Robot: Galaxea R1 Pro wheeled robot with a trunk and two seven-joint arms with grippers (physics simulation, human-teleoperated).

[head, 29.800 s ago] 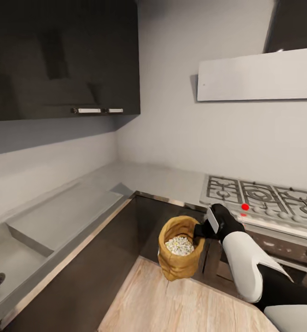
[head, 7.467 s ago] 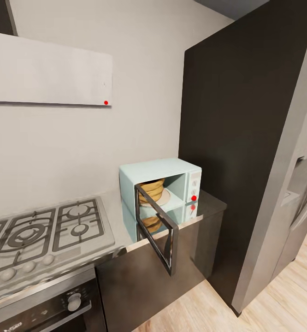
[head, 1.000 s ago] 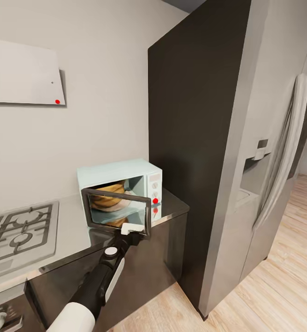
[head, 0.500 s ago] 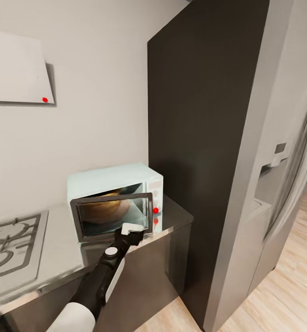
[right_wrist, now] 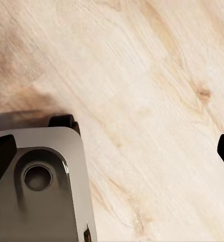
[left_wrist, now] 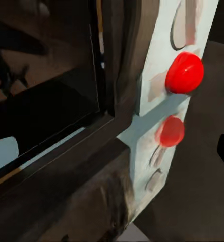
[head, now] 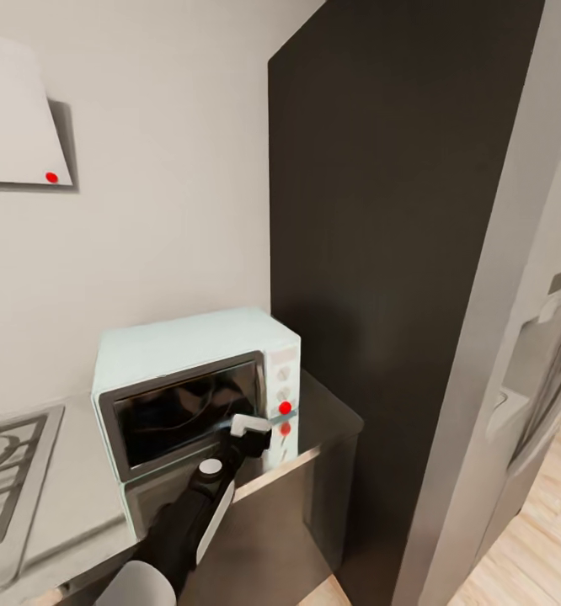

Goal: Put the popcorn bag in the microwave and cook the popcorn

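1. The microwave [head: 192, 408] is sitting on the countertop [head: 327, 417], against the wall and just beside the tall dark-sided fridge [head: 382, 252]; its dark glass door [head: 184, 412] is looking shut, flush with the mint body.
2. The popcorn bag is not showing through the dark glass (only reflections are coming through), so I cannot tell from here where it is lying; with the door shut it is presumably inside.
3. The left gripper [head: 248, 425] is reaching across the door's lower corner next to the control panel [head: 282, 383], by the red indicator light [head: 285, 407]. Whether its fingers are apart or together I cannot tell.
4. The right gripper [right_wrist: 112, 146] is hanging over the wooden floor [right_wrist: 157, 75] beside the robot's base [right_wrist: 39, 181], its dark fingertips showing well apart with nothing between them.
5. Handling, as a judgement: the microwave is looking rigid and boxy, and its panel controls are small, so a light, precise fingertip press is seeming wiser than a hard shove (a light box could slide on the smooth metal).
6. No brand, label or readable writing is showing on the microwave.
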